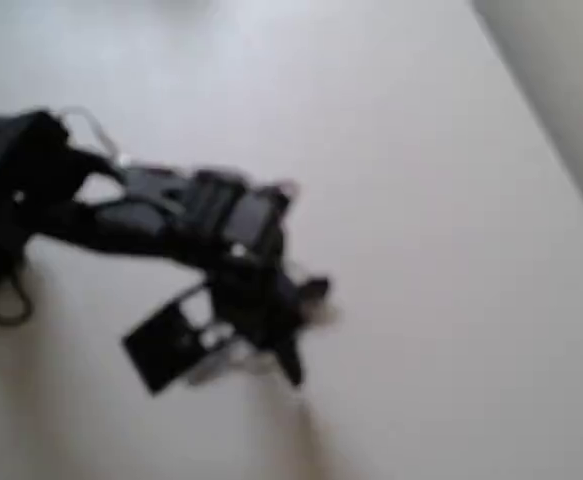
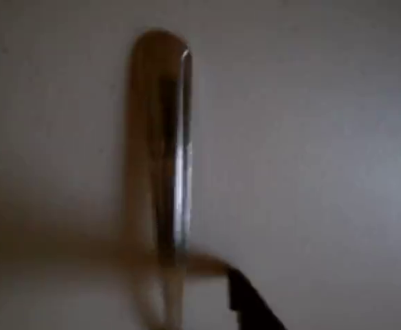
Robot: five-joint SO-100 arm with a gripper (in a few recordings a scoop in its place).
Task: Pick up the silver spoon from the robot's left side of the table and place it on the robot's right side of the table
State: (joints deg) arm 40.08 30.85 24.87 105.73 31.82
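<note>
Because both views are blurred, I cannot tell whether my gripper clasps the silver spoon; the handle runs toward twelve o'clock on the table, apparently lying there.

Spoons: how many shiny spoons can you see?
1. The silver spoon shows in the wrist view, its handle running up the picture on the table, beside a dark jaw tip. It is blurry.
</note>
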